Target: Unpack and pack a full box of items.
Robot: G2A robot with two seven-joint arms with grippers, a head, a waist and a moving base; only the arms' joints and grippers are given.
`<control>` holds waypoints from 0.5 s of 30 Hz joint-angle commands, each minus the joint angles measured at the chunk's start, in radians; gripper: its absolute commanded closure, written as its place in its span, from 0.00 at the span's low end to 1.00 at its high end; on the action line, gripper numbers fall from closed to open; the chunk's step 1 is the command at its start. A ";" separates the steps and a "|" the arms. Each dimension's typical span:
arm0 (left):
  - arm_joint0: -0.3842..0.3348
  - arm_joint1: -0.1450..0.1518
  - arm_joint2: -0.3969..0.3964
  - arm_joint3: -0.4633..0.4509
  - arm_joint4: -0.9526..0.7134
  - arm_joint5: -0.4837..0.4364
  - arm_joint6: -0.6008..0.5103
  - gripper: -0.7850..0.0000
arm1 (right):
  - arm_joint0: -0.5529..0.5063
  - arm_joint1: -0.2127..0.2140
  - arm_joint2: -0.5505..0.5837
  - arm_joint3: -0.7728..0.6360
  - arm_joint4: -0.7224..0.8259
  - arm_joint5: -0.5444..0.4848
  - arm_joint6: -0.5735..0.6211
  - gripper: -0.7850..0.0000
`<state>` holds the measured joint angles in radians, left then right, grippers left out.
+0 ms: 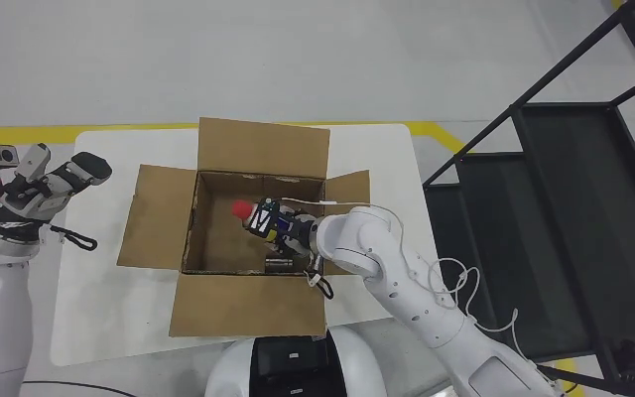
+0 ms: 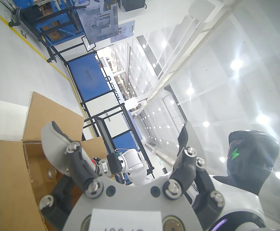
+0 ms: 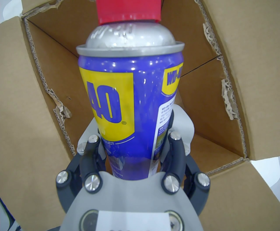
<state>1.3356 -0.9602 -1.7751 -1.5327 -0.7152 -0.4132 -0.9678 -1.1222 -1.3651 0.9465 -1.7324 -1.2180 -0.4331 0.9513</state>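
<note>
While I look down from above, the cardboard box (image 1: 253,149) sits open at the middle of the white worktop (image 1: 372,149), its four flaps spread. The right arm comes in from 4 o'clock, and its end effector (image 1: 278,224) hangs inside the box with a blue spray can (image 1: 262,218) clamped in it, the red cap (image 1: 240,209) pointing toward 9 o'clock. A small dark item (image 1: 281,264) lies on the box floor just at 6 o'clock of the can. The left end effector (image 1: 64,167) hangs well apart at 9 o'clock, over the worktop's edge.

From the left wrist, the left end effector (image 2: 117,135) is spread wide with nothing between its fingers (image 2: 54,140). A box (image 2: 13,170) wall shows beyond it.

From the right wrist, the right end effector (image 3: 135,135) is closed around the lower half of the spray can (image 3: 131,87), a finger on either side. The red cap (image 3: 129,11) points into the box (image 3: 229,43).
</note>
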 commanded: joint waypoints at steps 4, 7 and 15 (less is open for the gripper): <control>0.000 0.000 0.000 0.000 0.000 0.000 0.000 0.00 | -0.048 0.027 0.155 -0.081 0.177 -0.118 -0.118 1.00; 0.000 0.000 0.000 0.000 0.000 0.000 0.000 0.00 | -0.109 0.049 0.285 -0.176 0.225 -0.190 -0.188 1.00; 0.000 0.000 0.000 0.000 0.000 0.000 0.000 0.00 | -0.361 0.092 0.725 -0.259 0.303 -0.304 -0.546 1.00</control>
<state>1.3356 -0.9602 -1.7751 -1.5327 -0.7152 -0.4132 -0.9678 -1.4397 -1.2765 1.5884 -2.0080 -0.9365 -0.7216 0.4827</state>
